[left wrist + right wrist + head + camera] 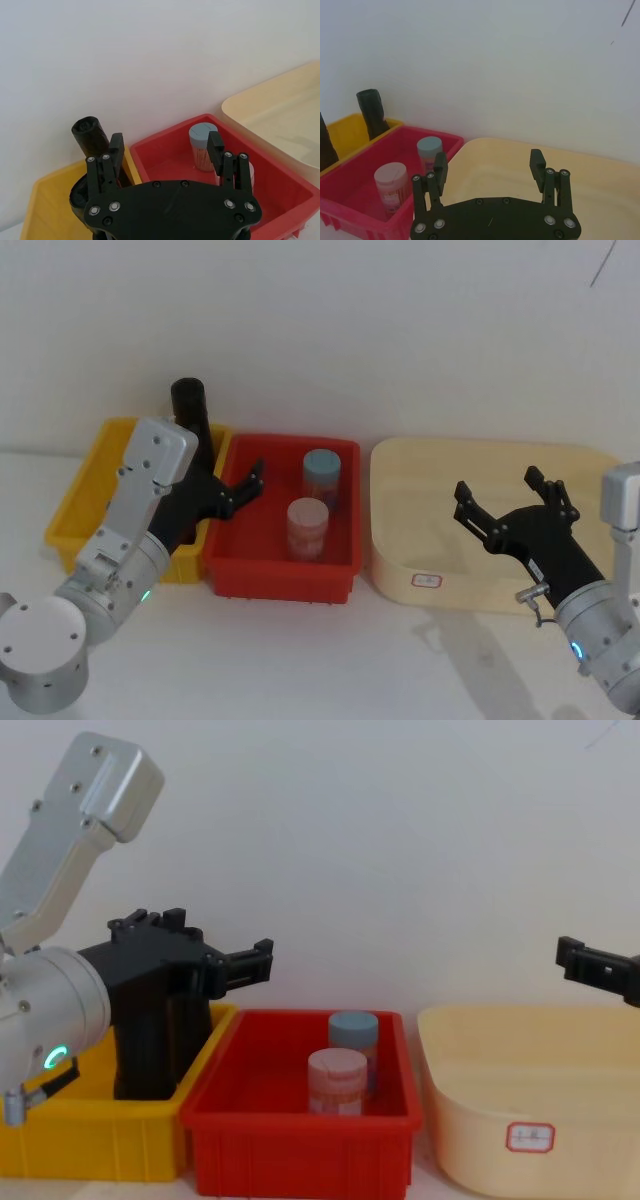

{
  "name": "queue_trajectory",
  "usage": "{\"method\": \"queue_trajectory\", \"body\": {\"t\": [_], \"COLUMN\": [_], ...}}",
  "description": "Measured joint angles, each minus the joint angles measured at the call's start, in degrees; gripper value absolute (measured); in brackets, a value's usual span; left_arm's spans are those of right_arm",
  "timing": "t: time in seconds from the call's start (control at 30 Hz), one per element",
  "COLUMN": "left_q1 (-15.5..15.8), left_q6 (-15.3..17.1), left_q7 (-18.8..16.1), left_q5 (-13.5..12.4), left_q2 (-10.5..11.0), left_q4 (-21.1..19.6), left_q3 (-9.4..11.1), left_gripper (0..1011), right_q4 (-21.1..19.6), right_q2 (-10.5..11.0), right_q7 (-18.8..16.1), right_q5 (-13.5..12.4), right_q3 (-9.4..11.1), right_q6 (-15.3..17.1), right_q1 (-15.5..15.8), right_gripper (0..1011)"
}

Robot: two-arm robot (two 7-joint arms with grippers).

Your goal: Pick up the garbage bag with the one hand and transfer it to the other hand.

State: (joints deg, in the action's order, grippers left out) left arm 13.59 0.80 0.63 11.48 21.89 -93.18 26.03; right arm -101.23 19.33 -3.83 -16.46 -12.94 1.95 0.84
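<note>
The garbage bag (187,398), a thick matte black cylindrical roll, stood nearly upright in the far right corner of a yellow plastic bin (72,502) at the left end of the white bench (300,665), its top rising well above the bin's rim. The left gripper (165,141), long, narrow and black on a silver arm with a green glowing ring, hung over the wall shared by the yellow bin and the red plastic bin (280,578) just beside it. Its fingers were spread wide. In the left wrist view one finger (116,146) stood just beside the roll, with the roll on its outer side rather than between the two fingers, and the other finger reached over the red bin; whether the finger touched the roll could not be told. Two cylindrical jars stood in the red bin, a blue-lidded one (322,472) farther back and a pink-lidded one (307,526) nearer, close together. To the right of the red bin sat a wide cream-coloured tray (392,502) with a small red-edged label on its near wall. The right gripper (497,483), black on a silver arm with a blue glowing ring, hovered above that tray, its fingers also spread apart and holding nothing, well apart from the roll.
</note>
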Motion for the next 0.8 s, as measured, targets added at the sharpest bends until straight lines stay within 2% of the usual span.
{"method": "queue_trajectory", "body": {"t": [0.8], "left_q1": [0.0], "left_q6": [0.0], "left_q7": [0.0], "left_q5": [0.0], "left_q2": [0.0], "left_q4": [0.0], "left_q3": [0.0], "left_gripper": [1001], "right_q4": [0.0], "right_q2": [0.0], "right_q7": [0.0], "right_q5": [0.0], "right_q3": [0.0], "right_q6": [0.0], "right_q1": [0.0], "right_gripper": [1000]}}
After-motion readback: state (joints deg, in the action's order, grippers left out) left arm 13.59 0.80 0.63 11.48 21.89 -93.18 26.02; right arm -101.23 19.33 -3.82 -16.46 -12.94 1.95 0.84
